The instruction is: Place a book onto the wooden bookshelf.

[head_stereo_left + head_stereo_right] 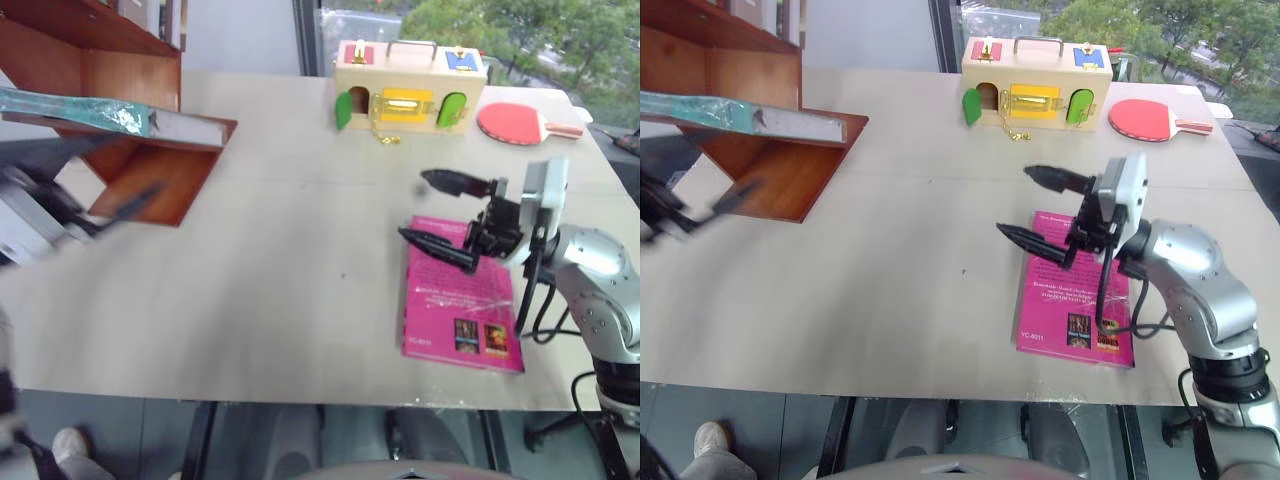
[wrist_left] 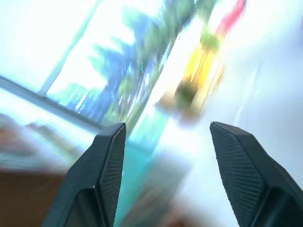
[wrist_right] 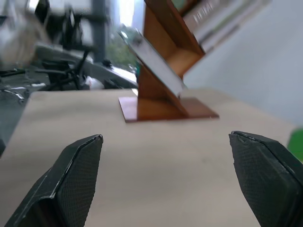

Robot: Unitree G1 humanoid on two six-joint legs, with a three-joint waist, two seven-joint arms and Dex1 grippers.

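The teal-green book (image 1: 70,108) lies flat on a slanted board of the reddish-brown wooden bookshelf (image 1: 150,175) at the far left of the table, its page edge facing the table's middle. My left gripper (image 2: 165,137) is open and empty; it shows blurred (image 1: 120,208) just below and in front of the shelf, apart from the book. My right gripper (image 1: 414,206) hovers open above the right side of the table and points left toward the shelf. In the right wrist view the bookshelf (image 3: 161,101) and the book's edge (image 3: 156,66) stand beyond its spread fingers.
A magenta-pink book (image 1: 460,305) lies flat under my right gripper near the table's front right. A pale wooden toy box (image 1: 410,85) with coloured doors and a red paddle (image 1: 515,123) sit at the back. The beige table (image 1: 280,270) spreads between shelf and pink book.
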